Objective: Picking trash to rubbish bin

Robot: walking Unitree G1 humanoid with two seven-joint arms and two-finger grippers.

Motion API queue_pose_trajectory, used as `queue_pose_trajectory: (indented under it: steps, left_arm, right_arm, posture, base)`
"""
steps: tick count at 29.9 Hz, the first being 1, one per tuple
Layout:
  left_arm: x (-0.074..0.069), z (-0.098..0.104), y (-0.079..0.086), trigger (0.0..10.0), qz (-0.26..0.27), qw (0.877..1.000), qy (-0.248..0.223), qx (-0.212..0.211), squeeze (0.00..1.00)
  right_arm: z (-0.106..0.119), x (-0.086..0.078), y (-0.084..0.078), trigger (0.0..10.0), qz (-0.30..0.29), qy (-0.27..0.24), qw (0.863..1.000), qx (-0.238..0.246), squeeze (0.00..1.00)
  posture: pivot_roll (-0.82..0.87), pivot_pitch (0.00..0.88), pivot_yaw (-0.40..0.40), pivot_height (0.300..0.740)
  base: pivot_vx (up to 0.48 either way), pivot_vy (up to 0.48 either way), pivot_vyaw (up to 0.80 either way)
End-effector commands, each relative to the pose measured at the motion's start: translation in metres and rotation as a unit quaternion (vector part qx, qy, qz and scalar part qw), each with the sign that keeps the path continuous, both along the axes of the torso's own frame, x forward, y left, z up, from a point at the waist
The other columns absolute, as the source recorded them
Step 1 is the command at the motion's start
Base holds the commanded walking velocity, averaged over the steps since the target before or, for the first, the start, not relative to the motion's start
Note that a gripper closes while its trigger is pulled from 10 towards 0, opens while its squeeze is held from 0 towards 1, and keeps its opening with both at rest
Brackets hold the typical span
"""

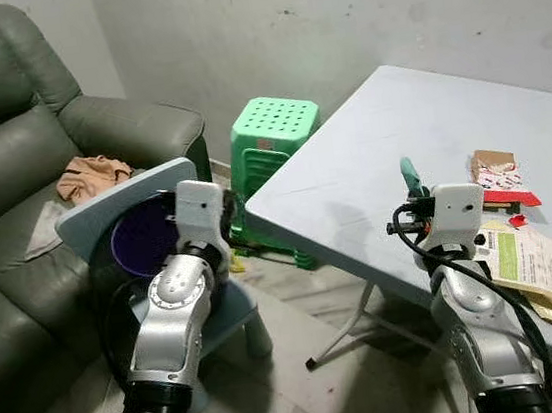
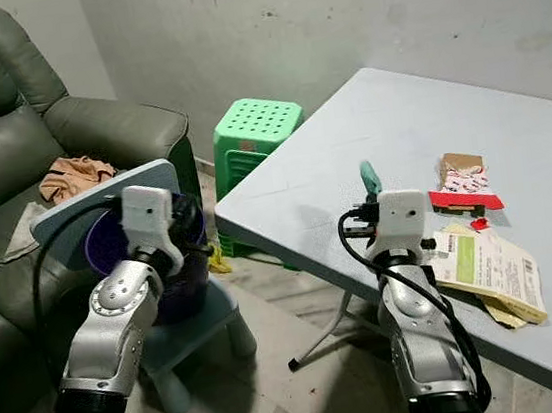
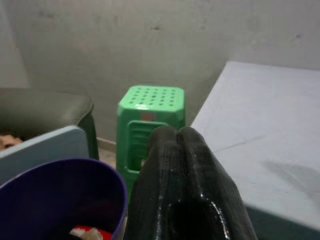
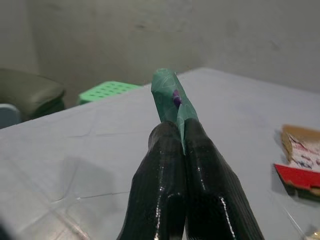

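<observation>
My right gripper (image 4: pixel 179 131) is shut on a green wrapper (image 4: pixel 171 97), held above the grey table (image 1: pixel 370 155) near its front edge; the wrapper (image 1: pixel 411 176) sticks up past the wrist. To the left, my left gripper (image 3: pixel 177 136) is shut with nothing in it, beside the rim of the purple rubbish bin (image 3: pixel 60 185). The bin (image 1: pixel 144 235) stands on a small blue chair (image 1: pixel 231 318), with a red and white scrap inside. On the table's right lie a red and white carton (image 1: pixel 497 177) and a printed paper packet (image 1: pixel 535 265).
A green plastic stool (image 1: pixel 270 137) stands between the sofa and the table. The dark green sofa (image 1: pixel 7 149) holds a beige cloth (image 1: pixel 91 175). The small chair's blue-grey backrest stands behind the bin. The table's white folding legs (image 1: pixel 356 323) reach down to the floor.
</observation>
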State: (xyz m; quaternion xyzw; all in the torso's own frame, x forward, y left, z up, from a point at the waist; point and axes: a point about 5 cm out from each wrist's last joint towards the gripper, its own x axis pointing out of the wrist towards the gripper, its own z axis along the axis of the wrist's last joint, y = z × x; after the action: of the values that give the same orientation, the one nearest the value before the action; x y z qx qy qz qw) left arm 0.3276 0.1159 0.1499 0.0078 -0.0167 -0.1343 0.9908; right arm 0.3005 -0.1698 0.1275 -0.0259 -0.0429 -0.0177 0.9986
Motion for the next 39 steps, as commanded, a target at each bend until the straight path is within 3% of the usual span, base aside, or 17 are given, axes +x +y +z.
queue_pose_trajectory:
  steps: [1, 4, 7, 16, 22, 27, 38, 39]
  left_arm:
    - [-0.001, -0.003, -0.001, 10.0, 0.001, 1.0, 0.003, 0.002, 0.0]
    - [-0.001, 0.0, 0.005, 10.0, 0.015, 1.0, -0.007, -0.007, 0.0]
    - [0.002, 0.002, 0.011, 10.0, 0.021, 1.0, -0.02, 0.011, 0.0]
    - [0.005, 0.007, 0.017, 10.0, 0.033, 0.999, -0.04, 0.001, 0.0]
    - [-0.007, 0.005, 0.02, 10.0, 0.034, 0.997, -0.064, -0.023, 0.0]
    - [-0.024, -0.013, 0.024, 10.0, 0.033, 0.997, -0.064, -0.034, 0.0]
    - [-0.02, -0.009, 0.03, 10.0, 0.043, 0.996, -0.057, -0.058, 0.0]
    - [-0.02, -0.009, 0.03, 10.0, 0.043, 0.996, -0.051, -0.062, 0.0]
  right_arm:
    - [0.007, -0.002, 0.001, 10.0, 0.01, -0.02, 1.0, -0.004, 0.0]
    - [0.006, -0.007, 0.005, 10.0, 0.031, -0.024, 0.999, 0.004, 0.0]
    - [0.009, -0.009, 0.008, 10.0, 0.054, -0.033, 0.998, 0.008, 0.0]
    - [0.012, -0.006, 0.005, 10.0, 0.056, -0.041, 0.998, 0.004, 0.0]
    - [0.011, -0.016, 0.004, 10.0, 0.069, -0.045, 0.996, 0.03, 0.0]
    - [-0.005, -0.029, 0.003, 10.0, 0.08, -0.027, 0.996, 0.035, 0.0]
    - [0.003, -0.027, 0.005, 10.0, 0.091, -0.039, 0.994, 0.042, 0.0]
    - [0.003, -0.028, 0.005, 10.0, 0.094, -0.042, 0.993, 0.061, 0.0]
  posture:
    - [-0.04, 0.0, -0.048, 0.74]
    - [-0.03, 0.0, -0.05, 0.74]
    - [-0.03, 0.0, -0.05, 0.74]
    - [-0.03, 0.0, -0.049, 0.74]
    - [-0.03, 0.0, -0.05, 0.74]
    - [-0.03, 0.0, -0.049, 0.74]
    - [-0.02, 0.0, -0.053, 0.74]
    - [-0.02, 0.0, -0.053, 0.74]
  base:
    - [0.0, 0.0, 0.0]
    - [0.0, 0.0, 0.0]
    - [0.0, 0.0, 0.0]
    - [0.0, 0.0, 0.77]
    - [0.0, 0.0, 0.8]
    - [0.0, 0.0, 0.8]
    - [0.0, 0.0, 0.8]
    - [0.0, 0.0, 0.0]
